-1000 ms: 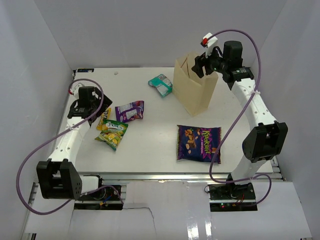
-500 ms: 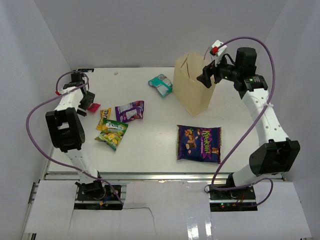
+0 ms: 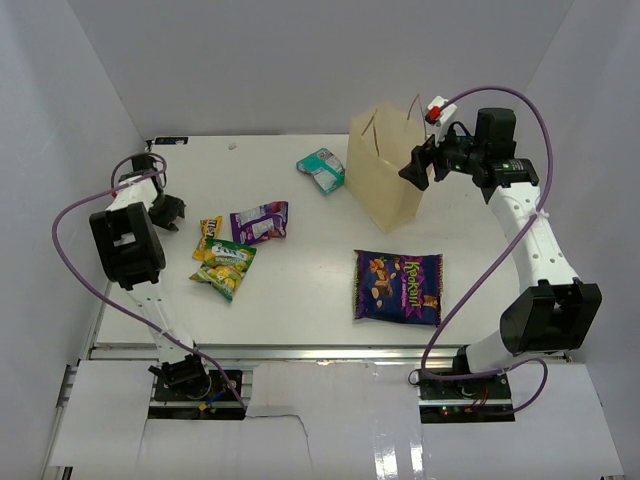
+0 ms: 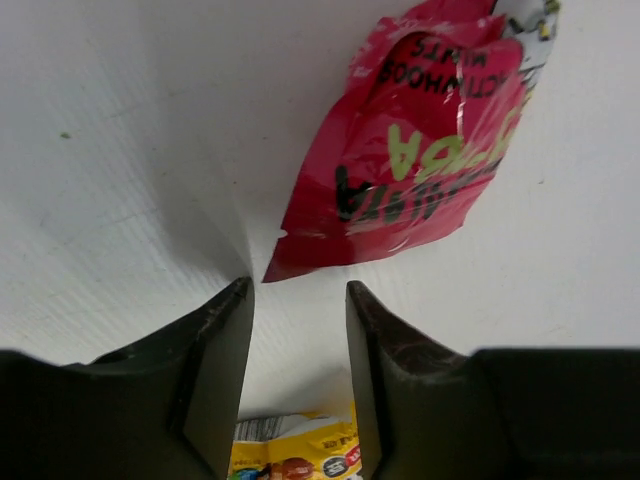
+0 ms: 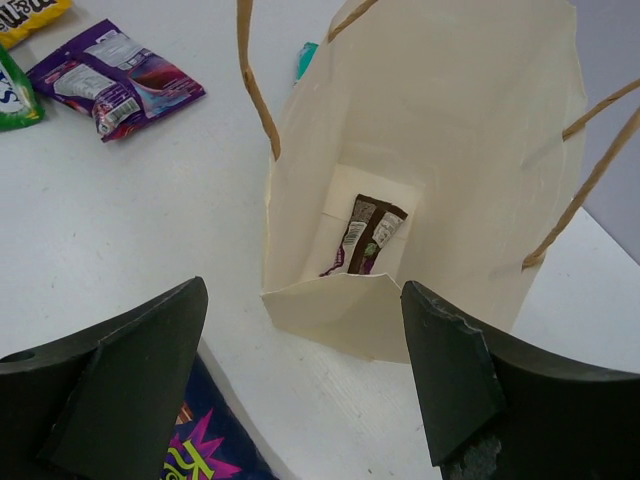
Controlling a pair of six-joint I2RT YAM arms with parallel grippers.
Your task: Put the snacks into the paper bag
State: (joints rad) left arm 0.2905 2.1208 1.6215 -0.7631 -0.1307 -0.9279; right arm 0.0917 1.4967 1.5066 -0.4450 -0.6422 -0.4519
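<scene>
The paper bag (image 3: 385, 180) stands upright at the back right, and a dark brown bar wrapper (image 5: 365, 235) lies on its bottom. My right gripper (image 3: 420, 165) hovers open just above the bag's (image 5: 430, 120) mouth, holding nothing (image 5: 302, 290). The large dark purple bag (image 3: 398, 287), teal-white packet (image 3: 322, 168), small purple-white packet (image 3: 260, 221) and green-yellow packet (image 3: 225, 265) lie flat on the table. My left gripper (image 3: 167, 211) is low at the far left. Its jaws (image 4: 297, 288) stand narrowed with nothing between them. A red packet (image 4: 420, 150) lies just past the fingertips.
A small yellow packet (image 3: 208, 238) lies beside the green-yellow one and shows under my left gripper (image 4: 290, 450). White walls close in the table (image 3: 300, 300) on the left, back and right. Purple cables loop from both arms.
The left arm has folded back to the table's left edge and its jaws have narrowed just short of the red packet. The right gripper has shifted slightly right and lower by the bag's mouth.
</scene>
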